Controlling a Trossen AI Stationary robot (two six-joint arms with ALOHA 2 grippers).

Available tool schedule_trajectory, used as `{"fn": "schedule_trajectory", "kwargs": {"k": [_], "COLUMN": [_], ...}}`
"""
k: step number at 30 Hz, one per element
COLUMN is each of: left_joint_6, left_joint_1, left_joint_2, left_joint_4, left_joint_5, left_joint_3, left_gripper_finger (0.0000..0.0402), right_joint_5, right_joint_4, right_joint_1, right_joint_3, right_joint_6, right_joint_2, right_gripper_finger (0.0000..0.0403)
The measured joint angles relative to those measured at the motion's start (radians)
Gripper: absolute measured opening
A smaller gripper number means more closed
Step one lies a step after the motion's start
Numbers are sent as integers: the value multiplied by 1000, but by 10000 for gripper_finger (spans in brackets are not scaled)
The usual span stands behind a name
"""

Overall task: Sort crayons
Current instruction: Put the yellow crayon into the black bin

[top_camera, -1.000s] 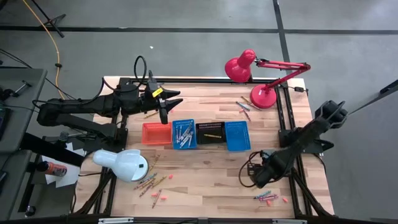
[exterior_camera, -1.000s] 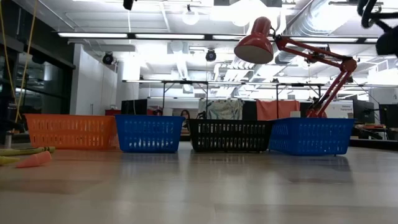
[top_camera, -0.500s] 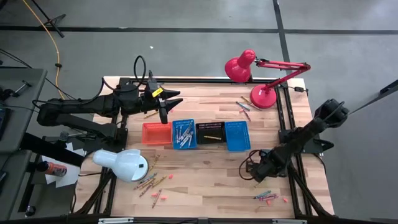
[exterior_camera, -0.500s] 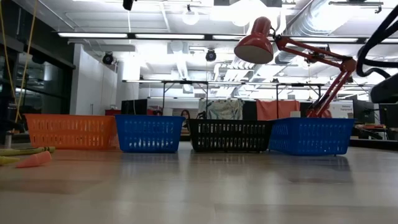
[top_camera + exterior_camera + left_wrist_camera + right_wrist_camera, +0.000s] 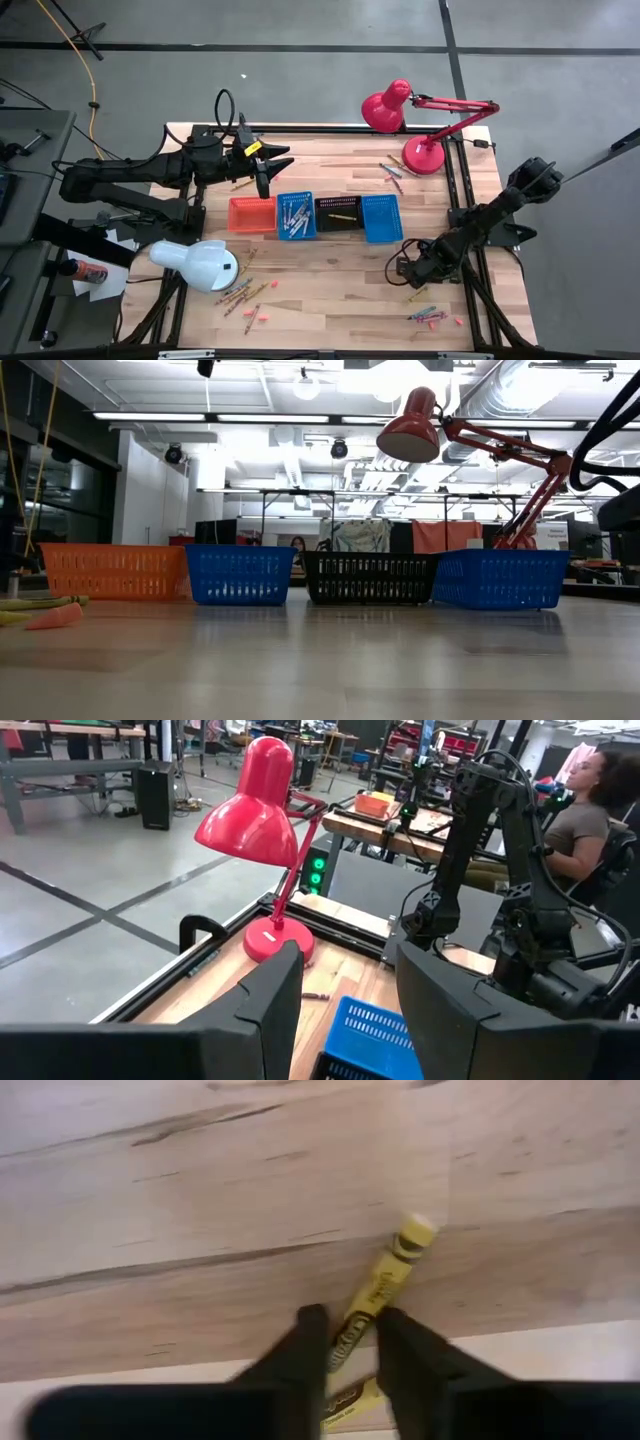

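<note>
The right pincer (image 5: pixel 348 1342) is low at the near right of the desk (image 5: pixel 330 290), its fingers pinching a yellow crayon (image 5: pixel 385 1280) that lies flat on the wood. This looks like the pick-up step. Next it must lift the crayon clear and carry it left and farther in to the row of baskets (image 5: pixel 315 215) at mid-desk. More crayons (image 5: pixel 428 316) lie just nearer. The left pincer (image 5: pixel 345 990) waits spread above the far left, beyond the baskets.
</note>
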Motion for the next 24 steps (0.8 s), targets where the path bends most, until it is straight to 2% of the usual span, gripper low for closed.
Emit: {"fn": "schedule_trajectory", "kwargs": {"k": [2, 3, 7, 14, 18, 21, 24], "left_joint_6": [0, 0, 0, 0, 1, 1, 1], "left_joint_1": [0, 0, 0, 0, 0, 2, 2], "left_joint_2": [0, 0, 0, 0, -14, -26, -42], "left_joint_4": [0, 0, 0, 1, 14, 19, 19], "left_joint_5": [0, 0, 0, 0, 0, 0, -1], "left_joint_3": [0, 0, 0, 0, 0, 1, 1], "left_gripper_finger": [149, 149, 149, 149, 149, 149, 149], "right_joint_5": [-1, -1, 3, 21, 88, 175, 270], "right_joint_4": [-15, -18, -23, -39, -121, -249, -297], "right_joint_1": [0, 0, 0, 16, 39, 45, 45], "right_joint_3": [0, 1, 1, 11, 52, 92, 161], "right_joint_6": [-13, -23, -26, -42, -45, -65, -106], "right_joint_2": [0, 0, 0, 3, -9, -37, -91], "right_gripper_finger": [27, 16, 23, 5, 3, 2, 1]}}
